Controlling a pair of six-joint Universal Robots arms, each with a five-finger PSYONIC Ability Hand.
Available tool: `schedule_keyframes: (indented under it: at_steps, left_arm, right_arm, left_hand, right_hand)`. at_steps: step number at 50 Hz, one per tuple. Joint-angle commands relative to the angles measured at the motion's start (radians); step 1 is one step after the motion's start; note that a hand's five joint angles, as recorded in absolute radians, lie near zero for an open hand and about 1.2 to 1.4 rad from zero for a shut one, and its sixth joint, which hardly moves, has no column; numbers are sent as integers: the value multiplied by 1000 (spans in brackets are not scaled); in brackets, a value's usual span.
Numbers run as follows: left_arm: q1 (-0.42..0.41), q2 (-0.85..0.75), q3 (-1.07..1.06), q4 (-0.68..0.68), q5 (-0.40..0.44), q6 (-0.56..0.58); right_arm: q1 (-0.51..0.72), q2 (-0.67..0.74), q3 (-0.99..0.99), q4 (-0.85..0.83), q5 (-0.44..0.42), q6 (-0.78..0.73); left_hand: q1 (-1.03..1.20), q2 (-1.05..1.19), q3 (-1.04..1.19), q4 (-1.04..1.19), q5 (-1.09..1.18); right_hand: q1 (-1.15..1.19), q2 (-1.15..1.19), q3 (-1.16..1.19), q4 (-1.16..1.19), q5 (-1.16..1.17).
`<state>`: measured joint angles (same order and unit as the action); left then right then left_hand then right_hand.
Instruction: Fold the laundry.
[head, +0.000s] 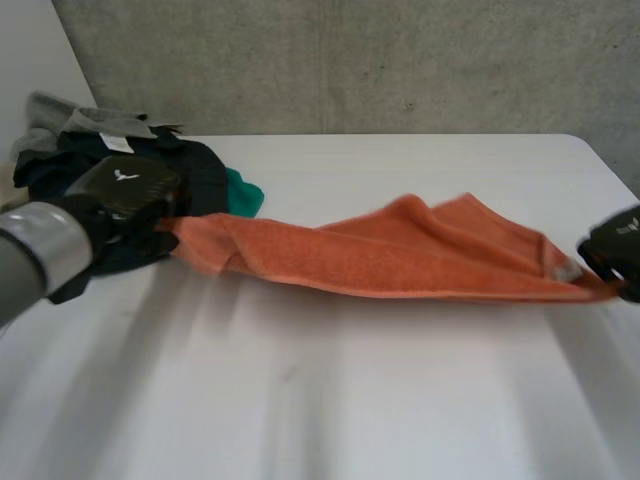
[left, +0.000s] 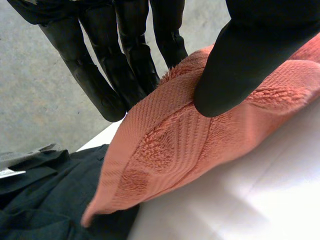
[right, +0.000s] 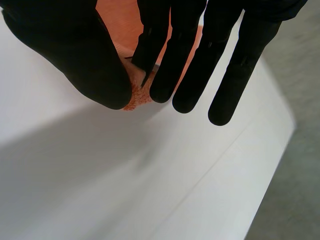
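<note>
— What do we see closest to us?
— We see the white flat table (head: 330, 400). Its near part is bare and smooth.

— And a bit further in?
— There we see the orange fluffy towel (head: 400, 255). It is stretched out long across the table, from one hand to the other. It is bunched and folded over on itself, with a hump in the middle. We cannot tell if its lower edge touches the table.

— Who holds the towel on the left?
— The left hand (head: 125, 205) does. It pinches one end of the towel. In the left wrist view its thumb (left: 240, 60) presses down on the cloth. Its fingers (left: 100, 80) sit behind the cloth, nearly straight.

— And on the right?
— The right hand (head: 615, 250) is near the table's right side. It pinches the other end. In the right wrist view we see a small orange corner squeezed between the thumb (right: 75, 55) and the closest finger. The other fingers (right: 230, 75) point straight, side by side.

— What sits behind the left hand?
— A pile of dark clothes (head: 205, 165) lies at the far left of the table. The towel's end hangs just beside it. A bit of blue-green cloth (head: 243, 192) pokes out of the pile. A grey cloth with a white label (head: 90, 122) lies on top.

— And furthest away?
— The grey concrete wall (head: 380, 60) stands behind the table.
</note>
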<state>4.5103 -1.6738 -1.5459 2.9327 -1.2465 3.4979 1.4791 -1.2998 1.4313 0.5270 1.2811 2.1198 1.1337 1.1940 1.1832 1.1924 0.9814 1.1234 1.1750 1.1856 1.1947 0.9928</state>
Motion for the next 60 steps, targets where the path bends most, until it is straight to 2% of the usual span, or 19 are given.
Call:
schedule_keyframes:
  at_steps: [1,5,9,10,14,17,18,21,24,25,28,29,33,36,44,48,53,60]
  left_arm:
    - [104,46,6,-207,143,10]
    - [93,-29,17,-233,159,27]
    - [56,-188,76,-162,99,27]
    - [37,-254,126,-133,63,24]
    - [-6,-400,307,-72,9,9]
    - [-25,-469,452,-44,16,-13]
    - [-36,-497,560,-26,16,-43]
    - [-48,-512,731,2,9,-123]
    - [-57,-521,927,86,-20,-253]
    - [-59,-523,1004,147,-51,-317]
    - [-60,-523,1075,241,-119,-402]
    - [-62,-523,1099,291,-155,-445]
    - [-66,-524,1103,345,-183,-494]
    - [-69,-524,1078,338,-160,-491]
    - [-43,-524,828,316,-126,-452]
    - [-30,-549,669,312,-122,-404]
    - [-7,-619,489,307,-119,-275]
    - [29,-670,408,249,-126,-91]
  right_arm:
    - [-39,-82,14,286,-2,-186]
    - [16,-72,15,199,-11,-123]
    - [52,14,-9,97,0,-52]
    - [67,54,-34,61,6,-25]
    - [113,163,-154,-27,46,73]
    - [138,218,-267,-91,92,144]
    - [148,244,-346,-143,124,191]
    - [153,258,-458,-234,152,279]
    - [155,254,-563,-407,172,414]
    - [156,244,-586,-500,181,474]
    - [156,215,-586,-651,208,554]
    - [156,189,-582,-747,233,590]
    - [164,146,-552,-860,251,598]
    - [165,129,-526,-840,227,591]
    - [181,108,-345,-720,132,588]
    - [170,132,-217,-687,92,577]
    - [161,238,-71,-674,54,502]
    - [162,349,-2,-636,50,375]
  left_hand:
    - [263,202,213,204,240]
    - [263,202,213,204,240]
    - [263,202,213,204,240]
    - [263,202,213,204,240]
    - [263,202,213,204,240]
    - [263,202,213,204,240]
    - [263,202,213,204,240]
    - [263,202,213,204,240]
    - [263,202,213,204,240]
    - [263,202,213,204,240]
    - [263,202,213,204,240]
    - [263,202,213,204,240]
    - [263,202,213,204,240]
    - [263,202,213,204,240]
    - [263,202,213,204,240]
    - [263,202,213,204,240]
    - [263,202,213,204,240]
    - [31,-29,-18,-28,9]
  right_hand:
    - [273,221,211,202,229]
    - [273,221,211,202,229]
    - [273,221,211,202,229]
    - [273,221,211,202,229]
    - [273,221,211,202,229]
    - [273,221,211,202,229]
    - [273,221,211,202,229]
    - [273,221,211,202,229]
    - [273,221,211,202,229]
    - [273,221,211,202,229]
    - [273,221,211,202,229]
    - [273,221,211,202,229]
    - [273,221,211,202,229]
    - [273,221,211,202,229]
    - [273,221,211,202,229]
    - [273,221,211,202,229]
    - [273,221,211,202,229]
    - [273,221,211,202,229]
